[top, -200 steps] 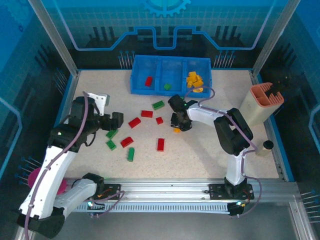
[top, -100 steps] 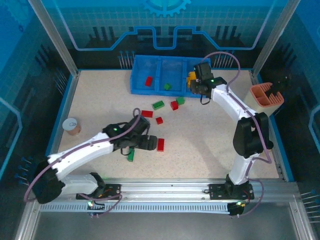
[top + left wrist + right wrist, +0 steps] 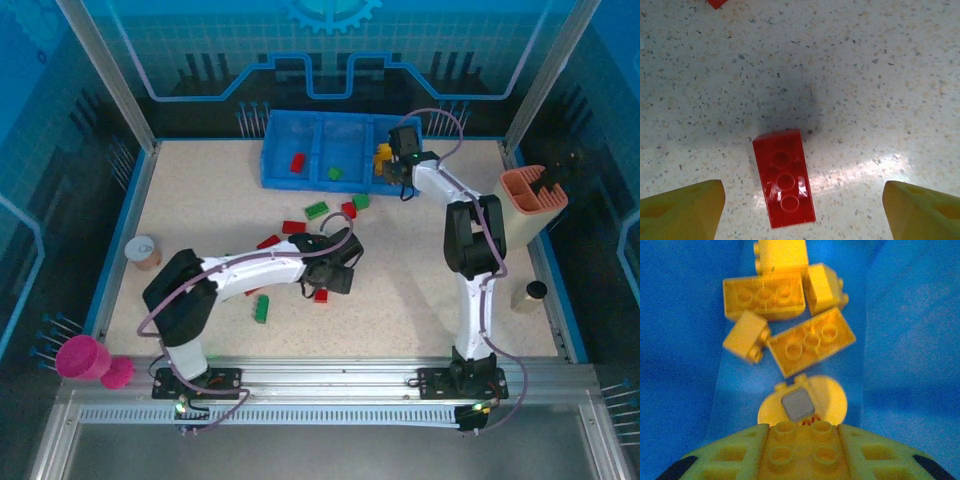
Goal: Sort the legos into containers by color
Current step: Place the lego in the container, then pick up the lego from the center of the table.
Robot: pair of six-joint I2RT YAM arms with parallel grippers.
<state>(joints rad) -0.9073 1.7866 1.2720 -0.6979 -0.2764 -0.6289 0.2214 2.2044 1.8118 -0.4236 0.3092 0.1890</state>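
near the middle of the table the left gripper (image 3: 336,276) hangs spread wide over a red lego (image 3: 785,185), one finger on either side of it and neither touching it. beyond it lie scattered red and green legos (image 3: 316,210). at the far edge the right gripper (image 3: 800,440) is clamped tight on a yellow lego (image 3: 800,456) above the right compartment (image 3: 398,150) of the blue tray (image 3: 268,160), where a heap of yellow ones (image 3: 812,342) lies.
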